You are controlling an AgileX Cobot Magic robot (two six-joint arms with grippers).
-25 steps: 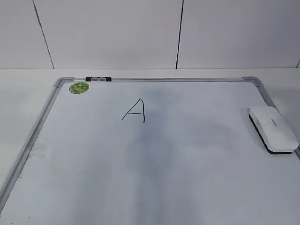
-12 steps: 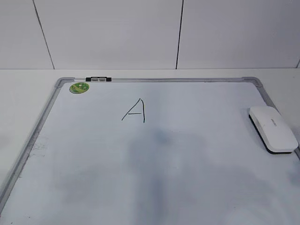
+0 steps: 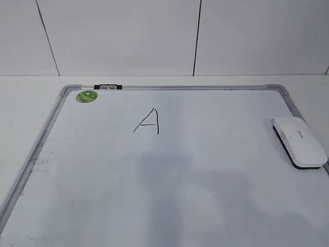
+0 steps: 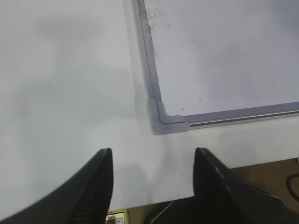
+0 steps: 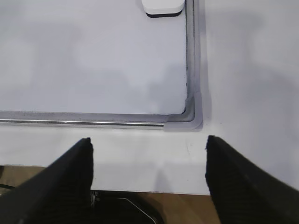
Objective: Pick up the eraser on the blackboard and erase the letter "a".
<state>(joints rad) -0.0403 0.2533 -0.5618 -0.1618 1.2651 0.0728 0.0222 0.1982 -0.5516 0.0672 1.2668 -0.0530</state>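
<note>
The white eraser (image 3: 299, 141) lies flat at the right edge of the blackboard (image 3: 216, 154), a white board with a grey frame. Its black-edged end also shows at the top of the right wrist view (image 5: 162, 7). One large capital "A" (image 3: 148, 122) is written on the board; no small "a" shows in any view. My left gripper (image 4: 153, 150) is open and empty above the table, just off the board's near left corner (image 4: 161, 120). My right gripper (image 5: 148, 139) is open and empty above the table, just off the near right corner (image 5: 191, 116). Neither gripper shows in the exterior view.
A round green sticker (image 3: 87, 95) and a small black-and-white clip (image 3: 108, 87) sit at the board's far left corner. A white panelled wall (image 3: 164, 36) stands behind. The table's front edge (image 5: 154, 190) runs just below both grippers, with cables under it.
The grey shadows on the board have slid towards its near edge and faded. The eraser and the board have not moved.
</note>
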